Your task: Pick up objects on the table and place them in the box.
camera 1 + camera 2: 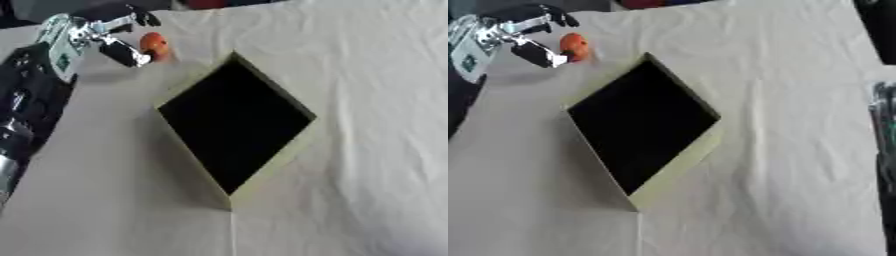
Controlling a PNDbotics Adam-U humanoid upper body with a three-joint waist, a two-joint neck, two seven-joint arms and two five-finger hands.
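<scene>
Orange object (154,45) sits at the far left of our cloth-covered table (367,150) in the left eye view, just beyond the open box (234,125); our left hand (109,35) reaches it with fingers spread apart around it, whether touching we cannot tell. In the right eye view, a dark arm edge (883,135) shows at the right; its hand stays hidden.
</scene>
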